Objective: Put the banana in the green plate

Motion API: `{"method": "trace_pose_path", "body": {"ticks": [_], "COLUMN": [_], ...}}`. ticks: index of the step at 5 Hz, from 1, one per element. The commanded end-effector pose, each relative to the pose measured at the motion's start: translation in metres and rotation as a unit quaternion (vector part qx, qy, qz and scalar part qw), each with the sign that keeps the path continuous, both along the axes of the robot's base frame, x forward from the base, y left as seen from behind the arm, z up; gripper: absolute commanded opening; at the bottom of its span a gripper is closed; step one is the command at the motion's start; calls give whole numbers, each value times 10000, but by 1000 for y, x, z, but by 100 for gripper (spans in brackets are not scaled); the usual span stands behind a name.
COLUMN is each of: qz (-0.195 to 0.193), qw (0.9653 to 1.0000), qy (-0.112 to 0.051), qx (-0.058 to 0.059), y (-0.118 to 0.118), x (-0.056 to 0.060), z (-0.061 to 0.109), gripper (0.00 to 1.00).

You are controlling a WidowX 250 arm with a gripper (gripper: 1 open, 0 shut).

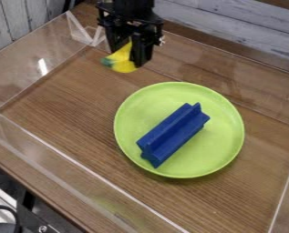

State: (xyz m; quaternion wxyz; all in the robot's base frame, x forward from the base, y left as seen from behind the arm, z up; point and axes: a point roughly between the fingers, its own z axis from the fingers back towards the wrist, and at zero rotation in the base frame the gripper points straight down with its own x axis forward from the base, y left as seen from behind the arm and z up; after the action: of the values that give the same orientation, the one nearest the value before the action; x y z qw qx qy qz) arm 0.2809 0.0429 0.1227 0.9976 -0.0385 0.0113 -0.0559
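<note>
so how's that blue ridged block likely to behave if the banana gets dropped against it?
The blue block lies flat along the green plate, so it probably won't tip. It looks like rigid plastic, likely light. On the glossy plate it may slide if nudged.

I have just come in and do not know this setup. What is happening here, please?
A single robot arm is carrying a small yellow banana in its black claw, which is shut on it and points down. It holds the banana above the wooden table, up and to the left of the green plate in the picture. A blue ridged block already lies on the plate. The banana is not yet in the plate.
</note>
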Motion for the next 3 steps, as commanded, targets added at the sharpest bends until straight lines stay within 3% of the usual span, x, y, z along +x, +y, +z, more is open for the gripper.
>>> {"method": "trace_pose_path", "body": {"ticks": [1, 3], "qz": [-51, -89], "qw": [9994, 9989], "qy": [-352, -457], "qx": [45, 11], "y": [-8, -23], "x": [0, -3], "z": [16, 9], "gripper": [0, 0]}}
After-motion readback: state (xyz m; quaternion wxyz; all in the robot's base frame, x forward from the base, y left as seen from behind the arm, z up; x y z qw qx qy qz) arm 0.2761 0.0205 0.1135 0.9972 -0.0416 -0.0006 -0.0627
